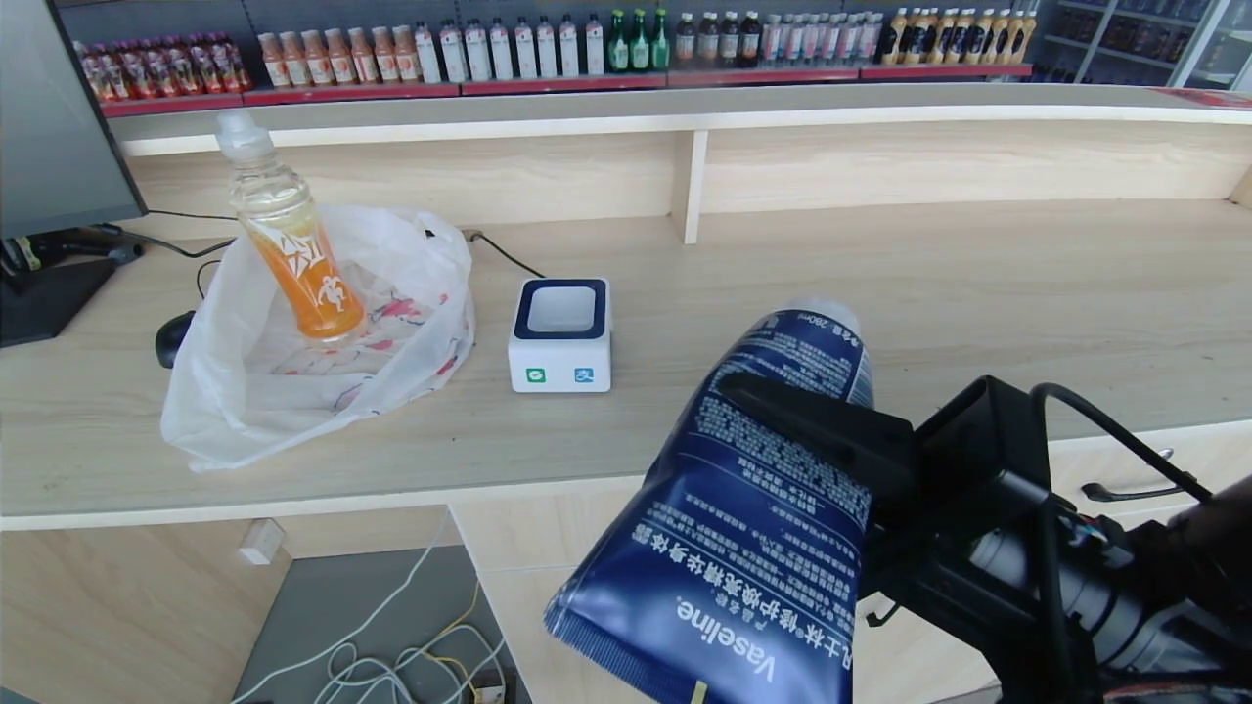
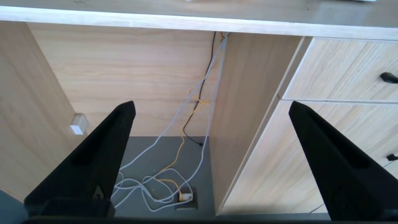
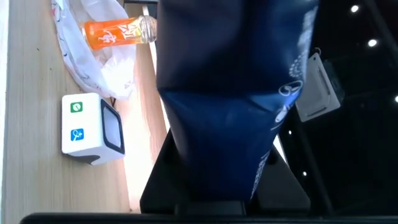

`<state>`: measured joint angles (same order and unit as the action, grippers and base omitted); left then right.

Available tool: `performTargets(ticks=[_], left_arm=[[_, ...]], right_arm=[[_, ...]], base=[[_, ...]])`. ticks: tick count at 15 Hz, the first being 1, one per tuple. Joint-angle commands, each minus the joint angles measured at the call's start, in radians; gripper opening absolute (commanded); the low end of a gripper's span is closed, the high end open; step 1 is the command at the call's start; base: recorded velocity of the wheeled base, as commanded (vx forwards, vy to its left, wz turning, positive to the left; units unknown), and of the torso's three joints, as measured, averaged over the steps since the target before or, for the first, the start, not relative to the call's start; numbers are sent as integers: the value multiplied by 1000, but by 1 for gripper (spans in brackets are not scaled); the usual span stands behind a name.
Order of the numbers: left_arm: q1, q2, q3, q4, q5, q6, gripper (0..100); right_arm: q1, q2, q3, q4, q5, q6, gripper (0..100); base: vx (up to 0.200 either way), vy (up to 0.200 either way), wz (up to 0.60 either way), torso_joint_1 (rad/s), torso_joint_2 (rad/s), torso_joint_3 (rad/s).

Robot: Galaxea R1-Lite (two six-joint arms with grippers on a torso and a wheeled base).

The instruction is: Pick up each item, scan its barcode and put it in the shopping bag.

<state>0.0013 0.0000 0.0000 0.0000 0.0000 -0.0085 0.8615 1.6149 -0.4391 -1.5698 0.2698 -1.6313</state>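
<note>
My right gripper (image 1: 831, 440) is shut on a dark blue lotion tube (image 1: 743, 508), held in the air over the counter's front edge, right of the scanner, cap end tilted toward the counter. In the right wrist view the blue tube (image 3: 236, 99) sits between the fingers. The white scanner (image 1: 560, 335) with its dark-framed window stands mid-counter; the scanner (image 3: 90, 129) also appears beyond the tube. An orange drink bottle (image 1: 293, 235) stands in the white shopping bag (image 1: 293, 391) at the left. My left gripper (image 2: 208, 162) hangs open in front of the counter, facing cables on the floor.
A monitor (image 1: 49, 117) and a black mouse (image 1: 173, 337) are at the counter's left end. A raised wooden ledge (image 1: 685, 127) runs along the back. Cabinet drawers (image 2: 348, 68) sit under the counter near the left gripper. Shelves of bottles (image 1: 587, 44) line the far wall.
</note>
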Motion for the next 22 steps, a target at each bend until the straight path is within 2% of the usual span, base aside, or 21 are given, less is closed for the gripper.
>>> performTargets(ticks=[1,16,18,22], left_arm=[[0,0,0,0,0,-1,100],[0,0,0,0,0,-1,100],[0,0,0,0,0,-1,100],[0,0,0,0,0,-1,100]], right_arm=[[1,-16,-1,-1,0,-12,0],[1,-21,0,-1,-3,-28,0],[47,-13,-12,-1,-14,-35,0],[47,-12,-13,-1,-14,-41,0]], base=[[0,0,0,0,0,0],[0,0,0,0,0,0],[0,0,0,0,0,0],[0,0,0,0,0,0]])
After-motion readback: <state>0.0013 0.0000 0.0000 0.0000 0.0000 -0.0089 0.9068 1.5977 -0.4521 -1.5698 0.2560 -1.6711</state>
